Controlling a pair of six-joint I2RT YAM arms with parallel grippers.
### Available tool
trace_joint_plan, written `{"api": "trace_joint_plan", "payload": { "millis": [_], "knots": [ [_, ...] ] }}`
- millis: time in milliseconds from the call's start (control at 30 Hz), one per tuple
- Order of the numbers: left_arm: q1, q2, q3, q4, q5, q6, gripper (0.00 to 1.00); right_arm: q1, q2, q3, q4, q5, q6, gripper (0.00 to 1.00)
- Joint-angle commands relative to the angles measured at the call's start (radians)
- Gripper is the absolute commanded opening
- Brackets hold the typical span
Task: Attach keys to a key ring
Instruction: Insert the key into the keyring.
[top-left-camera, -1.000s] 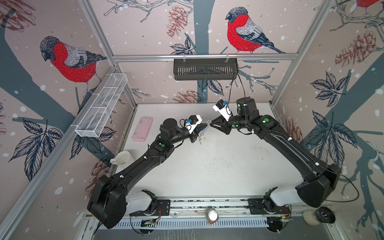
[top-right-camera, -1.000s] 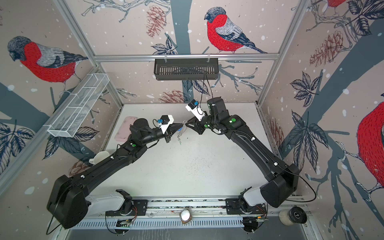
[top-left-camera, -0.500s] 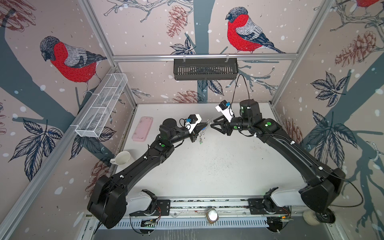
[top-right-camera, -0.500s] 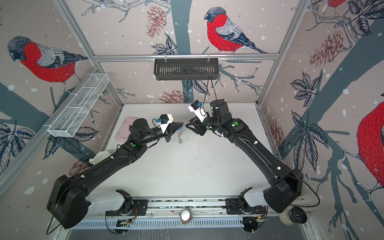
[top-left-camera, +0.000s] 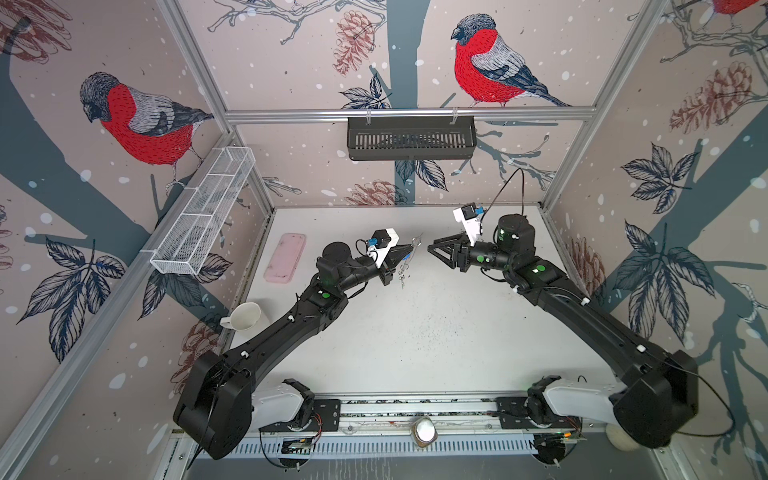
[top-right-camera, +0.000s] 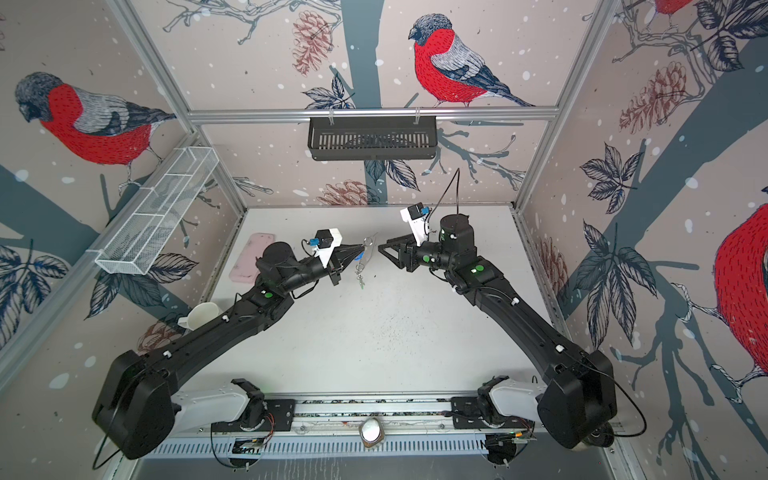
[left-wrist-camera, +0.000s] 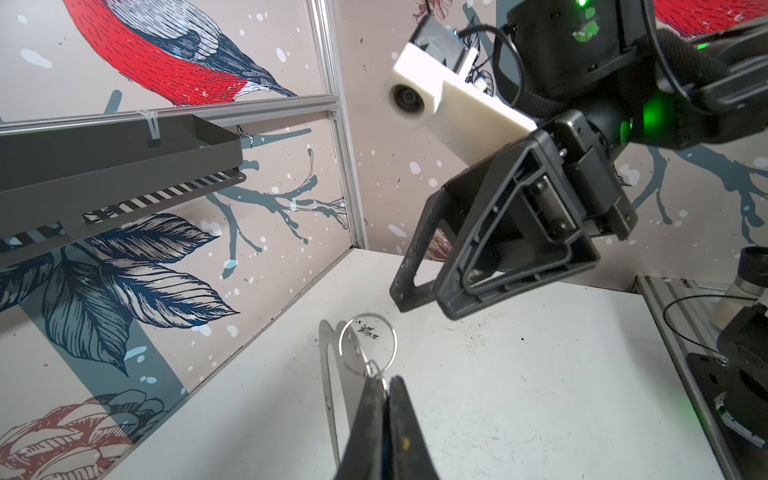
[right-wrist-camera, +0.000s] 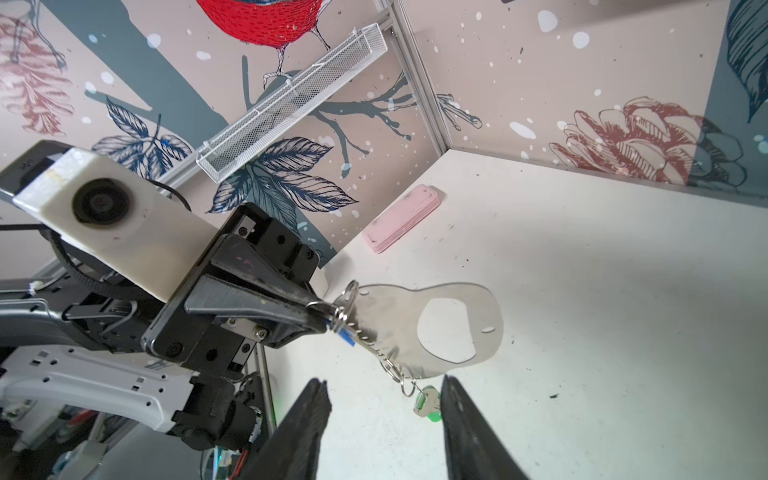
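My left gripper (top-left-camera: 409, 249) is shut on the key ring (right-wrist-camera: 386, 316), a thin grey plate with an oval cutout, and holds it above the table by a small wire ring at its holed edge. A blue tag (right-wrist-camera: 347, 336) peeks out just below the left fingertips. The key with the green tag (right-wrist-camera: 428, 405) hangs from wire rings at the plate's lower end. In the left wrist view the plate (left-wrist-camera: 332, 374) shows edge-on beside a large wire ring (left-wrist-camera: 368, 343). My right gripper (top-left-camera: 432, 245) stands open and empty, a short way right of the plate. It touches nothing.
A pink oblong case (top-left-camera: 286, 257) lies at the back left of the table. A white cup (top-left-camera: 243, 316) sits at the left edge. A white mesh basket (top-left-camera: 203, 216) hangs on the left wall and a dark basket (top-left-camera: 411, 137) on the back rail.
My right gripper has opened and drawn back to the right, away from the key ring. The left gripper has kept its hold and place.
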Motion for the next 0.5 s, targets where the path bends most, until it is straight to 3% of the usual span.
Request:
{"api": "trace_joint_plan", "payload": {
  "millis": [0,167,467],
  "knots": [
    [0.001,-0.006,-0.008,0.116,-0.018,-0.036,0.0,0.0,-0.005,-0.029,0.226,-0.048,0.161,0.48],
    [-0.005,-0.007,-0.017,0.136,-0.035,-0.043,0.0,0.008,-0.005,-0.057,0.33,-0.08,0.234,0.48],
    [-0.014,0.0,-0.016,0.15,-0.031,-0.047,0.0,0.051,0.033,-0.023,0.312,-0.08,0.208,0.44]
  ]
}}
